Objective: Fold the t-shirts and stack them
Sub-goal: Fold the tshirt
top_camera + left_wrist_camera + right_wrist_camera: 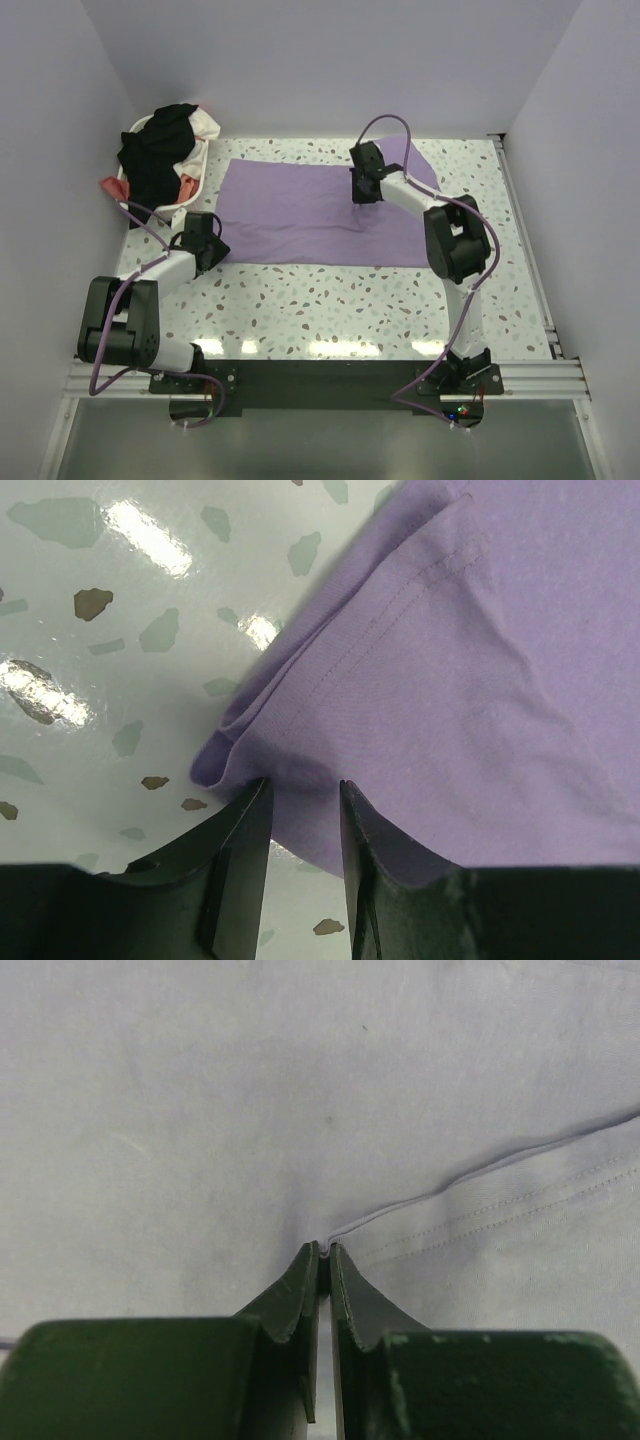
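A purple t-shirt [300, 215] lies spread flat across the middle of the speckled table. My left gripper [212, 245] is at the shirt's near left corner. In the left wrist view the left gripper [300, 790] is open, and its fingers straddle the bunched corner of the shirt [480, 660]. My right gripper [362, 190] is on the shirt's upper middle. In the right wrist view the right gripper [322, 1250] is shut, pinching a thin fold of the shirt [200, 1110] beside a stitched hem.
A white basket [204, 168] at the back left holds a heap of black [158, 150], red and white clothes. Walls close in the left, back and right sides. A metal rail [525, 250] runs along the table's right edge.
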Controlling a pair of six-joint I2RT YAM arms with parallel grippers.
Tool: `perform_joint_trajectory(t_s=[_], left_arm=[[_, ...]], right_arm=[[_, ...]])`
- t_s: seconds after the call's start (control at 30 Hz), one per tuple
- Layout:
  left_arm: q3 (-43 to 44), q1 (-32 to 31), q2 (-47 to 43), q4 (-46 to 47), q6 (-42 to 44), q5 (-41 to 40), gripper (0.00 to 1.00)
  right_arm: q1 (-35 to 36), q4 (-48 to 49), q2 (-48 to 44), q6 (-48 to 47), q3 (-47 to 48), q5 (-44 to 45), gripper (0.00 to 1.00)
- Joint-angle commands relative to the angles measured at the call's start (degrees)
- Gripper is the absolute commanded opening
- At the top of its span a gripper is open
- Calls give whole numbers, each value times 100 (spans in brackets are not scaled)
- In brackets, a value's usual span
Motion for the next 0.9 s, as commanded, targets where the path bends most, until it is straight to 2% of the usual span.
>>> perform_joint_trajectory(t_s=[0.0, 0.27, 0.4, 0.63, 0.77, 0.87], left_arm=[[68, 32, -39, 187, 89, -36, 38], [50, 32, -83, 144, 98, -54, 38], [50, 32, -136, 135, 115, -71, 38], [199, 40, -443, 73, 203, 104, 46], [445, 40, -733, -120, 212, 52, 48], [455, 40, -900, -164, 151, 43, 49]], right_arm=[[14, 289, -326, 143, 153, -10, 5], [6, 921, -440, 450, -224, -10, 5], [-3, 1124, -449, 477, -321, -159, 9], [-117, 1028, -835, 574, -427, -457, 59], [-310, 571, -1388, 880, -628, -484, 65], [-530, 465, -2003, 1170, -1277, -590, 66]])
